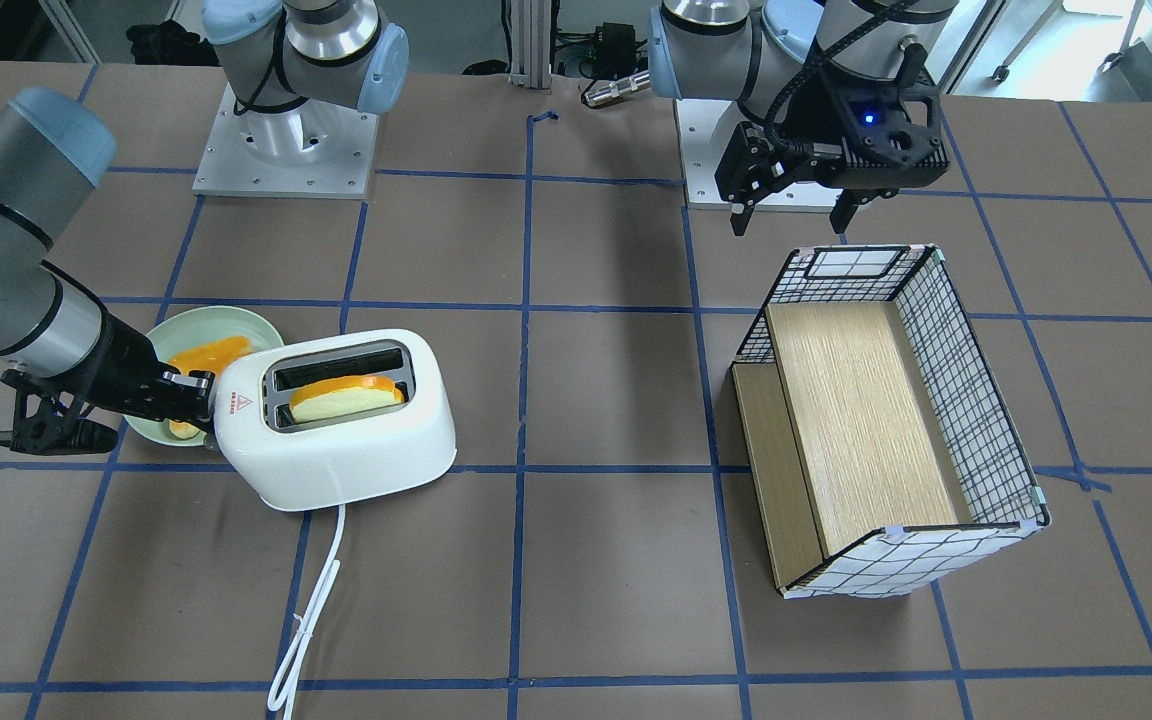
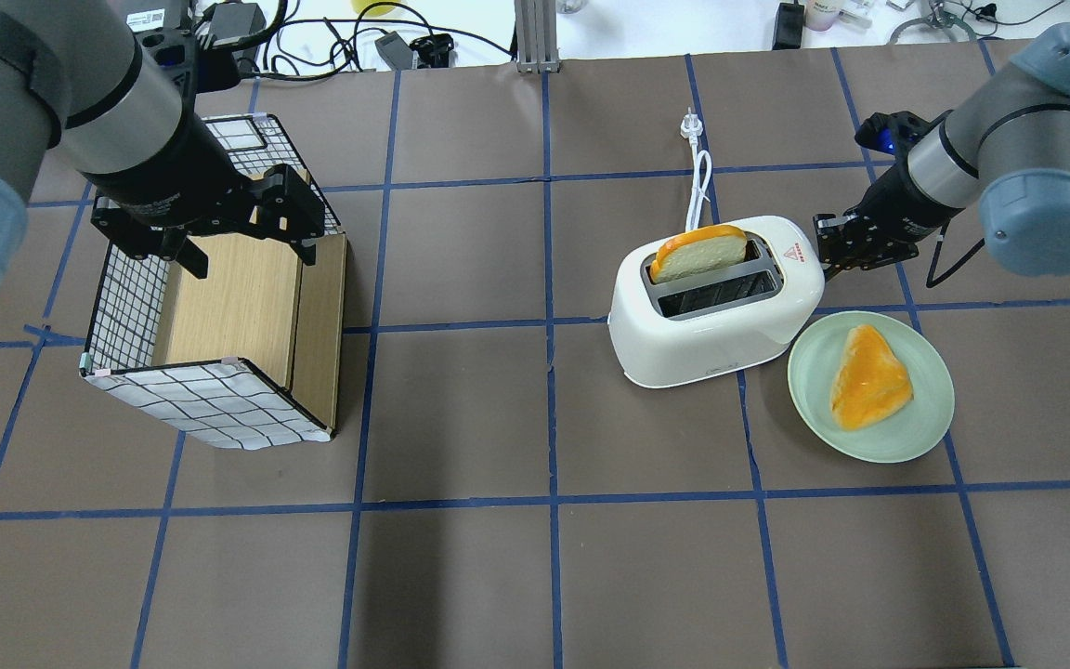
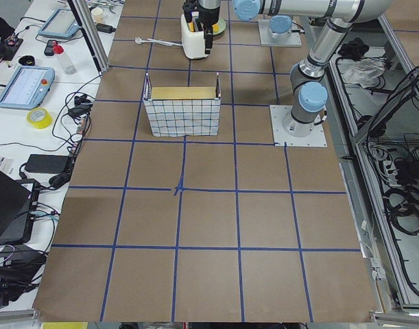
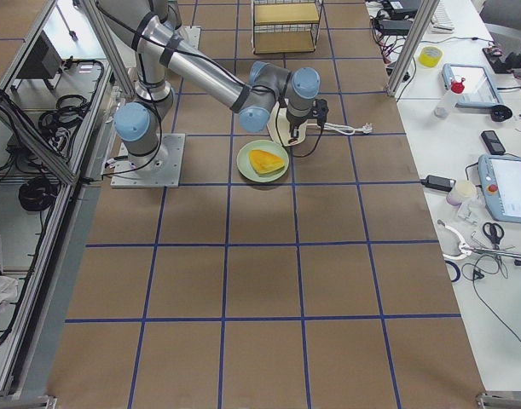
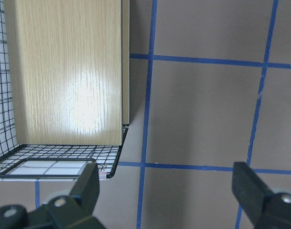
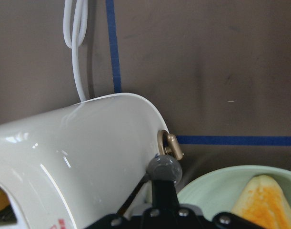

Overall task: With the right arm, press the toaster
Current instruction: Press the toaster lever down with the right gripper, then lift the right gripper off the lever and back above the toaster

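The white toaster (image 1: 336, 445) (image 2: 711, 325) lies on the table with a slice of orange-topped bread (image 1: 346, 397) in one slot. My right gripper (image 1: 191, 392) (image 2: 834, 249) is shut, low at the toaster's end. In the right wrist view its fingertips (image 6: 164, 169) touch the toaster's end wall (image 6: 88, 143) just below the small knob (image 6: 170, 144). My left gripper (image 1: 791, 215) (image 2: 247, 255) is open and empty, held above the far rim of the wire basket; the left wrist view shows its jaws wide apart (image 5: 169, 191).
A green plate (image 1: 236, 322) (image 2: 916, 432) with another bread slice (image 2: 869, 376) sits beside the toaster, near my right wrist. The toaster's white cord (image 1: 311, 610) trails towards the table's far edge. A wire basket (image 1: 976, 380) (image 2: 122, 297) with wooden shelves lies on its side.
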